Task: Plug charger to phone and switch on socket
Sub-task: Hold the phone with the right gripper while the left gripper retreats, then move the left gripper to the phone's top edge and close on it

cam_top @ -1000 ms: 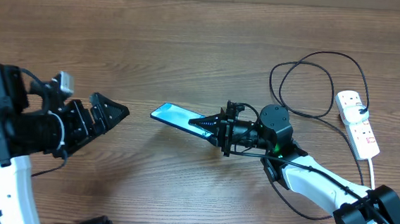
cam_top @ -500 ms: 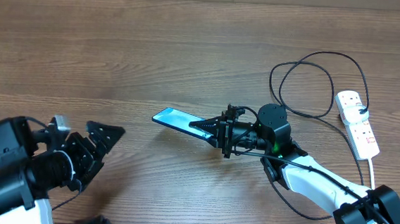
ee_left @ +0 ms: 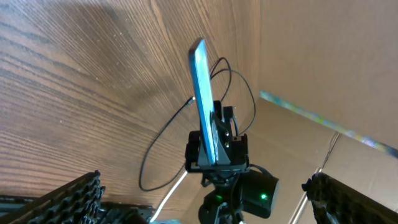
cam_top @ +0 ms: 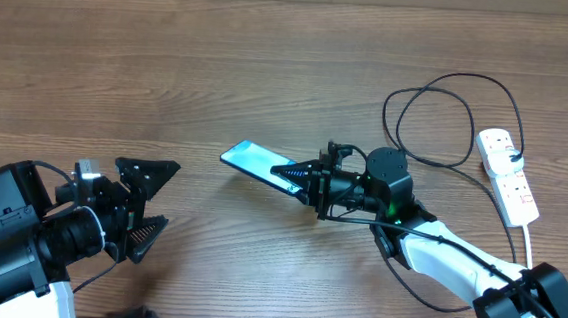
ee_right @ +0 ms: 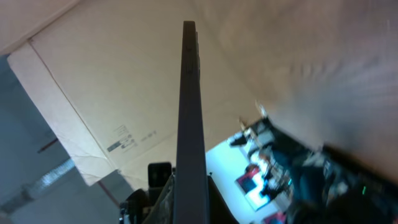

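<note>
Now the left gripper (cam_top: 149, 202) sits closer to the near-left corner than a second ago, its jaws still spread wide and empty. The right gripper (cam_top: 288, 172) pinches the phone (cam_top: 247, 160) at mid-table, tilted on edge and barely shifted. Neither holds the charger (cam_top: 470, 76), looped far right beside the socket (cam_top: 508, 175), so plugging looks unstarted. Count: one phone, one charger, one socket, two grippers.
</note>
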{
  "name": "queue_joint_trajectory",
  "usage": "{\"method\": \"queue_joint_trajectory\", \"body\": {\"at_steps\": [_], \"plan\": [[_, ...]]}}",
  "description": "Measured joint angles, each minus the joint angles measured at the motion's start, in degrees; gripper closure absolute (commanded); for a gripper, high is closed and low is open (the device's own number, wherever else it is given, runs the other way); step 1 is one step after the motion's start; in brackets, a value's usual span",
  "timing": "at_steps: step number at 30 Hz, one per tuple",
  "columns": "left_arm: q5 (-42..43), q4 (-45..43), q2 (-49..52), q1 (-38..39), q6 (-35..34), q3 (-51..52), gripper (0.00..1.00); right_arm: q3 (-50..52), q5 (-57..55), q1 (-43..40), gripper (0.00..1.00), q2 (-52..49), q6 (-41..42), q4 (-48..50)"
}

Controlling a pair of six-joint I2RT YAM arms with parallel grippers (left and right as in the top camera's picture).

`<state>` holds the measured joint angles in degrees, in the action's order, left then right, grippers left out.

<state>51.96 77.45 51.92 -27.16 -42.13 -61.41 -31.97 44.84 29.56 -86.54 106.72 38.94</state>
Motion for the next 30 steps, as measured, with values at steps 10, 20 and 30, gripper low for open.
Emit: {"method": "queue_joint_trajectory", "body": {"at_steps": [10, 20, 30], "plan": [[0.2, -3.8, 3.2, 1.9, -2.7, 0.1, 0.0, 0.0, -6.9, 0.0, 0.96, 0.0, -9.5, 5.0], [-2.0, -16.2, 10.4, 15.1, -10.9, 0.3, 0.0, 0.0, -7.8, 0.0, 0.96, 0.0, -12.7, 6.1], [-5.9, -29.9, 18.0, 25.9, -18.9, 0.3, 0.2, 0.0, -8.4, 0.0, 0.96, 0.0, -12.0, 6.0]]}}
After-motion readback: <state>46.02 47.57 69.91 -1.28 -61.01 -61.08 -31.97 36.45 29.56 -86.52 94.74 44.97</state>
